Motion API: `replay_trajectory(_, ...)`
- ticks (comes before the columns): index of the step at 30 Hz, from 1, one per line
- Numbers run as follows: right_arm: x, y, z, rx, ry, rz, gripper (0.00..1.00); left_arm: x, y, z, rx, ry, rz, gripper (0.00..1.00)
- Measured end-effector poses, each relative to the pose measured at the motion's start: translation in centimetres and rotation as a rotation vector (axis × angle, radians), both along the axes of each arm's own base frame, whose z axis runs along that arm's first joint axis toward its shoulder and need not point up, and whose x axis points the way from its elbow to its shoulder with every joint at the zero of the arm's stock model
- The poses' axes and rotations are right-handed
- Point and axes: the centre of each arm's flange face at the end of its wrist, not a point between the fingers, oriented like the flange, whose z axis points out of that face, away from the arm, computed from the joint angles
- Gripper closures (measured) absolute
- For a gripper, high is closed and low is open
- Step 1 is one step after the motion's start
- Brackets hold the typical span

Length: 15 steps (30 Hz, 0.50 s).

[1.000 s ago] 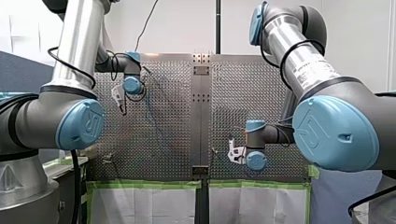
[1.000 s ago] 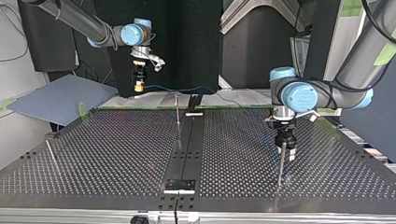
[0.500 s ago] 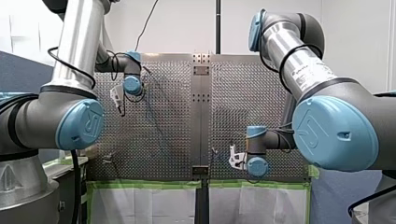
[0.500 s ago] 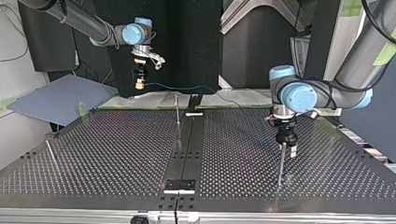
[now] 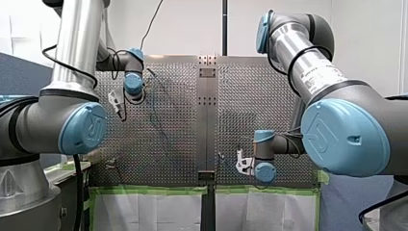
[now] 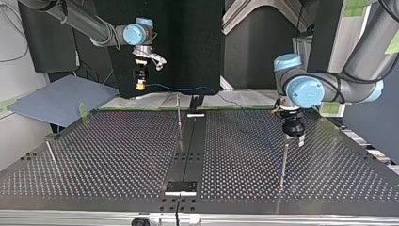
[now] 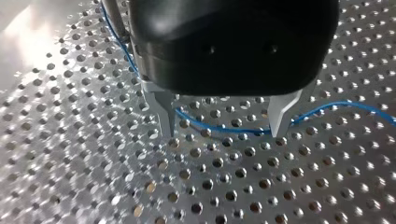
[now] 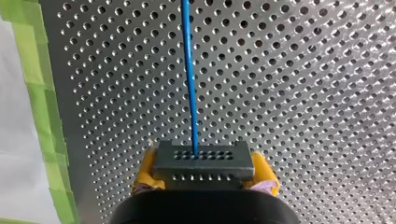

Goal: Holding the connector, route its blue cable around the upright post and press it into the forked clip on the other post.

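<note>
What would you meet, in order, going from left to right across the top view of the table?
Leaning thin rod → my right hand, gripping the connector → middle upright post → far-right upright post.

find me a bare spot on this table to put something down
Freest: the perforated plate between the leaning post and the black centre strip. Crowded: across the strip, where my left pincer hangs beside the upright post and the blue cable crosses beneath it.
</note>
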Motion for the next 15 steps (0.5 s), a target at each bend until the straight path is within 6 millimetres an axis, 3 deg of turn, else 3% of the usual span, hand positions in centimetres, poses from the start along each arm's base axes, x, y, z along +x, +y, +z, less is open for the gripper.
replay_trajectory(5,0.0,-0.1,0.1,-0.005,-0.004,0.000,0.71,-1.6,1.1,1.0,0.010,0.020,0.052,0.01)
replay_trajectory(15,-0.2,-0.3,0.1,-0.003,-0.002,-0.006,0.71,-2.1,5.1,7.3,0.071,-0.018,0.152,0.01)
